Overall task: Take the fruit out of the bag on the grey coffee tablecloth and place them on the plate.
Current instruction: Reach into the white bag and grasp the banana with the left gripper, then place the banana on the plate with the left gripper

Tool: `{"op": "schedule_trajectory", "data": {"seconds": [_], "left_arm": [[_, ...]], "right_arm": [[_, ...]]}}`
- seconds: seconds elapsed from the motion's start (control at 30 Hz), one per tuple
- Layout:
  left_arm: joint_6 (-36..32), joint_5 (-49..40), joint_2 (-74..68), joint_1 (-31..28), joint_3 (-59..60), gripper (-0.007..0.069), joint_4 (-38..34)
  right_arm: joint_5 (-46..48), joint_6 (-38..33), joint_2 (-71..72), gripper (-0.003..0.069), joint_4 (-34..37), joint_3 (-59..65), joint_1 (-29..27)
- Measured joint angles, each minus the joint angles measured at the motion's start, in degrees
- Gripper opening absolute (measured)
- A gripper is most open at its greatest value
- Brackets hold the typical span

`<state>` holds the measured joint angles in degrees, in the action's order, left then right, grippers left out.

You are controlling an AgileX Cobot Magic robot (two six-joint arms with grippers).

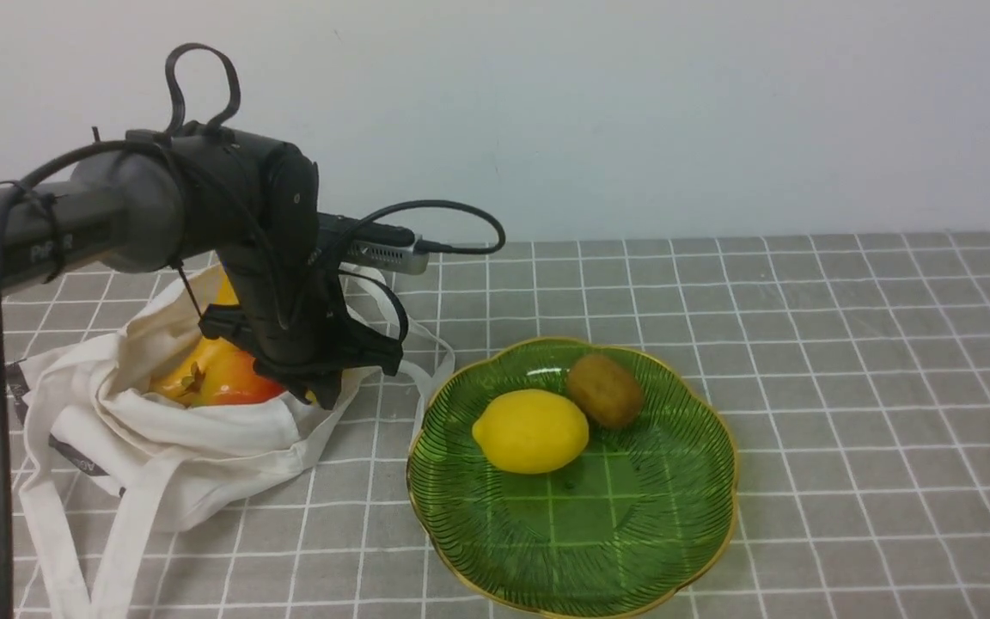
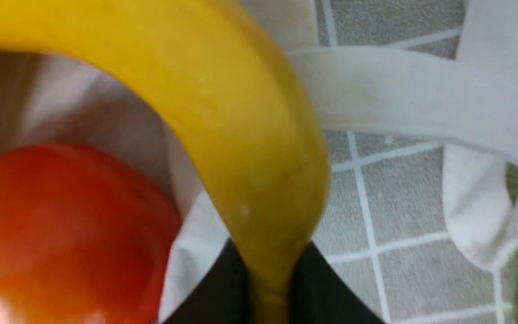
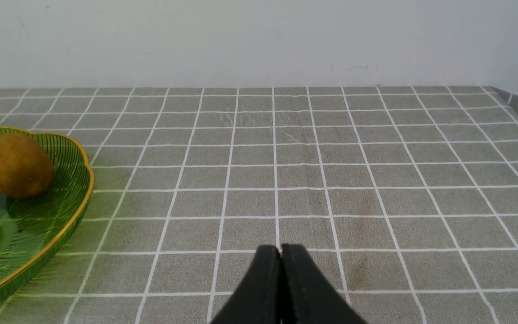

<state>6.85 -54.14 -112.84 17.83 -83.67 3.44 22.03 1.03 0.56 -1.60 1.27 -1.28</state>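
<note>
The banana (image 2: 241,112) is pinched at its narrow end between the left fingers (image 2: 223,297), with the red fruit (image 2: 61,234) just beside it, both in the mouth of the bag (image 1: 203,438) at the left of the grey coffee tablecloth (image 1: 847,387). That reads as the grasp step, and the next move calls for a clean lift clear of the floppy cloth and strap (image 2: 421,90), then a carry right to the plate (image 1: 572,533), where a lemon (image 1: 531,430) and kiwi (image 1: 605,391) leave the near side free. The right fingers (image 3: 263,288) are pressed together on nothing, held up over the cloth to the plate's right.
</note>
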Motion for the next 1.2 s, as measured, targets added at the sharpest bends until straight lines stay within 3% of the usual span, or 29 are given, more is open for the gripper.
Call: {"op": "schedule_trajectory", "data": {"seconds": [0.27, 0.53, 0.67, 0.8, 0.93, 1.2], "left_arm": [[-0.93, -10.72, 13.44, 0.0, -2.08, 0.0078, -0.34], [-1.07, -15.04, 18.67, 0.0, -2.2, 0.0078, -0.86], [-3.3, -16.29, 18.67, 0.1, -2.2, 0.0078, -8.46], [-13.5, -16.29, 18.54, 3.13, -2.15, 0.0078, -22.37], [-21.31, -15.92, 16.66, 8.44, -2.15, 0.0078, -31.94], [-23.61, -13.39, 7.3, 17.11, -2.15, 0.0093, -34.88]], "right_arm": [[0.0, 0.0, 0.0, -0.0016, 0.0, 0.0, 0.0], [0.0, 0.0, 0.0, -0.0016, 0.0, 0.0, 0.0], [0.0, 0.0, 0.0, -0.0016, 0.0, 0.0, 0.0], [0.0, 0.0, 0.0, -0.0016, 0.0, 0.0, 0.0], [0.0, 0.0, 0.0, -0.0016, 0.0, 0.0, 0.0], [0.0, 0.0, 0.0, -0.0016, 0.0, 0.0, 0.0]]}}
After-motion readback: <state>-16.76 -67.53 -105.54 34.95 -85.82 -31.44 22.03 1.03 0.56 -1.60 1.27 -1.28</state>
